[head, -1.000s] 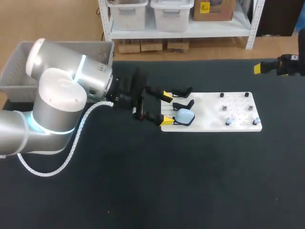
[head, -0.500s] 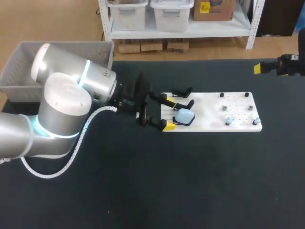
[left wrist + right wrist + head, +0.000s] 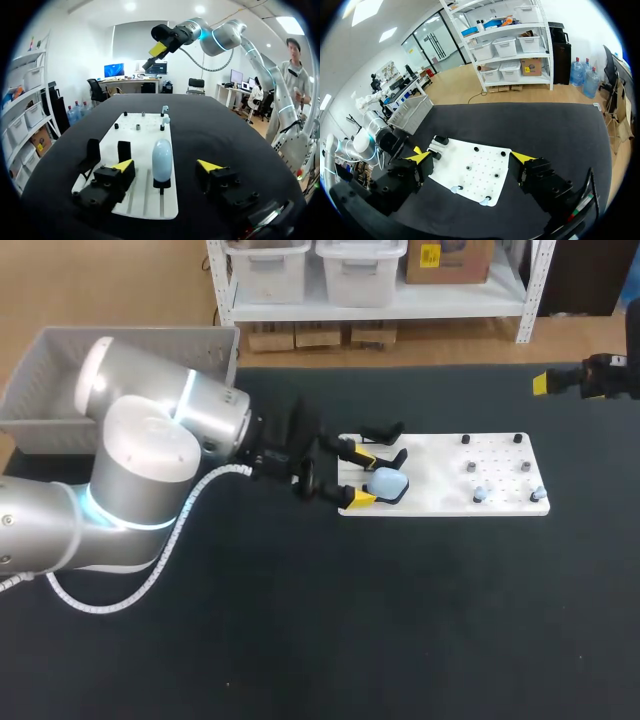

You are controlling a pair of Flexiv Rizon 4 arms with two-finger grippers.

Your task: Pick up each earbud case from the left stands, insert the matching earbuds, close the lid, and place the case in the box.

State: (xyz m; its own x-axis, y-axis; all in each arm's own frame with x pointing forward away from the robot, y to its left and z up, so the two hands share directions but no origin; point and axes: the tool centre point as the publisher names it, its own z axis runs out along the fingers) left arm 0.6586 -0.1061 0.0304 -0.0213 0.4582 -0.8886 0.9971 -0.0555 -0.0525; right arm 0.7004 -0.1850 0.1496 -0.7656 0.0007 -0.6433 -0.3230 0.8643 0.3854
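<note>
Glossy pale-blue, egg-shaped earbud case [image 3: 162, 157] stands upright at the white board's [image 3: 500, 485] eight o'clock, just ahead of the left gripper [image 3: 357, 474], fingers wide apart.

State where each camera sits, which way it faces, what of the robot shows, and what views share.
Head view: above and behind the robot, looking down on the table; left arm, left gripper and right gripper show.
Left wrist view: on the left wrist, looking along its open gripper at the earbud case; right arm beyond.
Right wrist view: on the right wrist, looking down past its open gripper at the white board.
All three show the white board.
</note>
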